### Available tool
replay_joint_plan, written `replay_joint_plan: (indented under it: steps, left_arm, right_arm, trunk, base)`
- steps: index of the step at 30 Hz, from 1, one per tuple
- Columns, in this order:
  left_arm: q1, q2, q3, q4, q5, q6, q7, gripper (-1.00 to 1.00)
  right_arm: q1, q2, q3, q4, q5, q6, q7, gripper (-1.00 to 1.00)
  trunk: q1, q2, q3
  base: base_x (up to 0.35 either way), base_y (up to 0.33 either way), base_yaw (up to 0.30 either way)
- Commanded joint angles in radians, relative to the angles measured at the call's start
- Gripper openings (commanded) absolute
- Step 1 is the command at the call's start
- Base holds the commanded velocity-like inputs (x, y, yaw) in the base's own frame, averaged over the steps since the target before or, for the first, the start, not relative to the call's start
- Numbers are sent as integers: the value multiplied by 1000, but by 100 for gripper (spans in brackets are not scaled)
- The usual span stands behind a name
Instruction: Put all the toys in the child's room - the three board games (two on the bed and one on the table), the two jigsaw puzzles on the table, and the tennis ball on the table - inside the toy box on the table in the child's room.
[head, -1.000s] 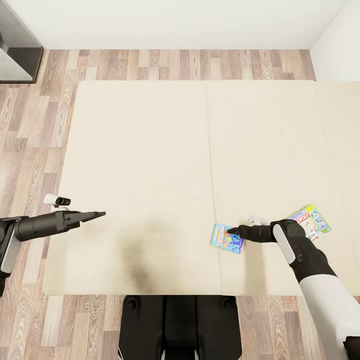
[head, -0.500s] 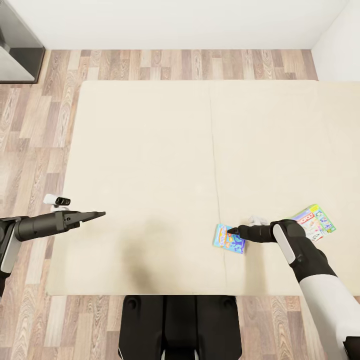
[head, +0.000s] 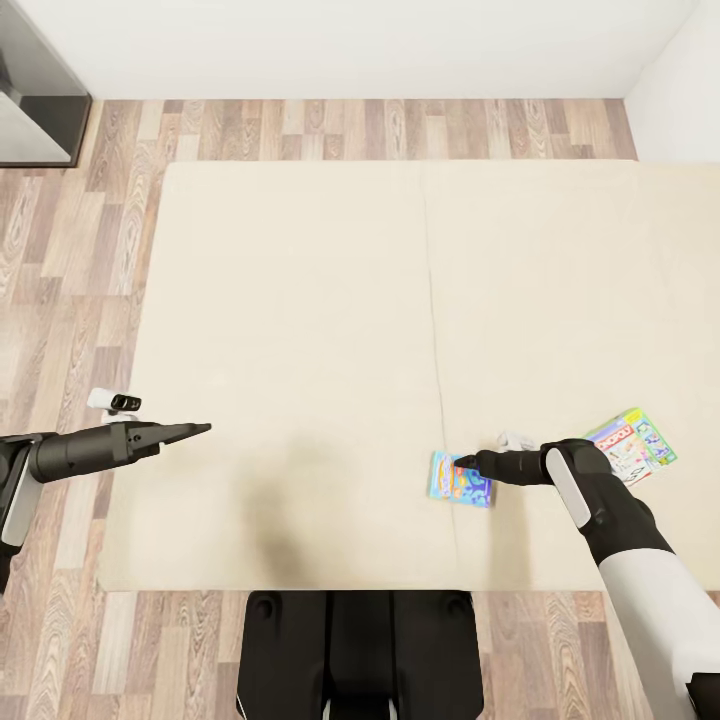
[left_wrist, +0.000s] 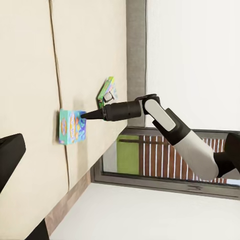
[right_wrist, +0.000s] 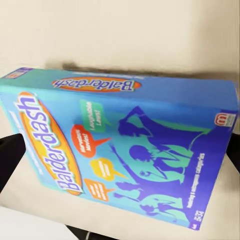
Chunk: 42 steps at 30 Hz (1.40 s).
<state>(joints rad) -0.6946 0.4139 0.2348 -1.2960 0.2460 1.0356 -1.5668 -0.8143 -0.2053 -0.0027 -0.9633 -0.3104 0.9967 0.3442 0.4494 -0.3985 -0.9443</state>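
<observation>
Two board games lie near the front right of the bed. The bright blue one sits across the mattress seam. The white-and-green one lies farther right, partly behind my right forearm. My right gripper is low over the blue box's far edge, and in the right wrist view a dark finger shows beside the box, jaws open. Over the bed's left edge my left gripper hovers open and empty.
Wood-plank floor surrounds the bed on the left, far and near sides. A dark grey cabinet stands at the far left by the white wall. My base is against the bed's near edge. A dark-framed window shows past my right arm.
The whole view has shifted slightly, so the bed and both games sit a few pixels farther right. Both arms hold the same pose.
</observation>
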Motion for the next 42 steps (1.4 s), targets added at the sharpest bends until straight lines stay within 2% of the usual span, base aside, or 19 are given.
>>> replay_joint_plan:
  steps: [1,42]
  left_arm:
    - [0,0,0,0,-1,11,-4,100]
    - [0,1,0,1,-2,11,-4,100]
  right_arm:
    - [0,0,0,0,7,3,8,100]
    - [0,0,-1,-1,8,2,8,100]
  trunk:
    - [1,-2,-1]
    - [1,-2,-1]
  base:
    - [0,38,0]
    - [0,19,0]
